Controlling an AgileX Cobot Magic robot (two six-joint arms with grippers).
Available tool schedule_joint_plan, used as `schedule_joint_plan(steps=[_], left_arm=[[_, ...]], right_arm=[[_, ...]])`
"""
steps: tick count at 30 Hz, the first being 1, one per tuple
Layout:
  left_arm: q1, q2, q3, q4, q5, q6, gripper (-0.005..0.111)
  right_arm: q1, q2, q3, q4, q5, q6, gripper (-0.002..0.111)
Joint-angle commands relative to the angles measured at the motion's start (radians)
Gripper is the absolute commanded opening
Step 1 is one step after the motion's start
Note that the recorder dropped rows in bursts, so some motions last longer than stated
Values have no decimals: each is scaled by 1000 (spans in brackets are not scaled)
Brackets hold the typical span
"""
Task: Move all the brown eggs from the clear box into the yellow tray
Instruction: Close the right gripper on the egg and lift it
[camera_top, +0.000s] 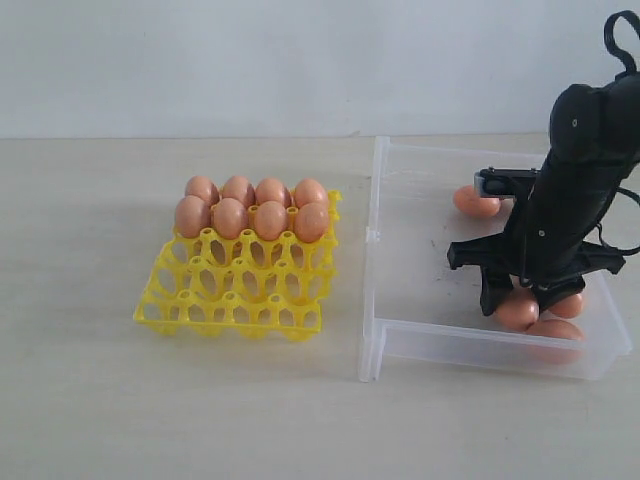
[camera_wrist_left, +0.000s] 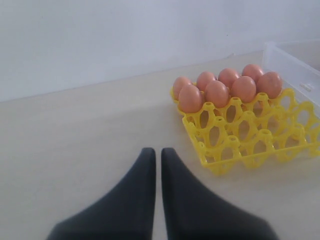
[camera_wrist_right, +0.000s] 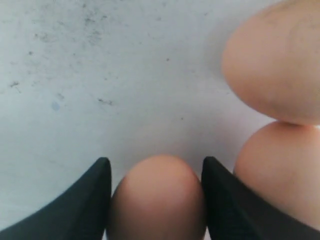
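brown eggs (camera_top: 229, 217) smooth, matt; yellow tray (camera_top: 230, 300) glossy plastic; clear box (camera_top: 420, 260) translucent plastic.

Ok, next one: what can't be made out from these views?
Exterior view: the right arm hides much of the clear box, so its brown eggs cannot be counted.
Right wrist view: the frame edge cuts off the right gripper and the egg between its fingers; contact is unclear.
Left wrist view: the yellow tray runs off the edge.
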Motion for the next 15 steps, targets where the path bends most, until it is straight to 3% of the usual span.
schedule_joint_plan(steps=[1,2,3,15], left_arm=[[-6,-3,4,2,-4,0,4],[-6,-3,4,2,-4,0,4],[-6,-3,4,2,-4,0,4],[-6,-3,4,2,-4,0,4]], right_arm=[[-5,0,-1,-9,-5,-23,19],[-5,0,-1,-9,-7,-45,3],[-5,0,-1,-9,-16,-53,1],[64,-123,10,55,-369,-94,0]])
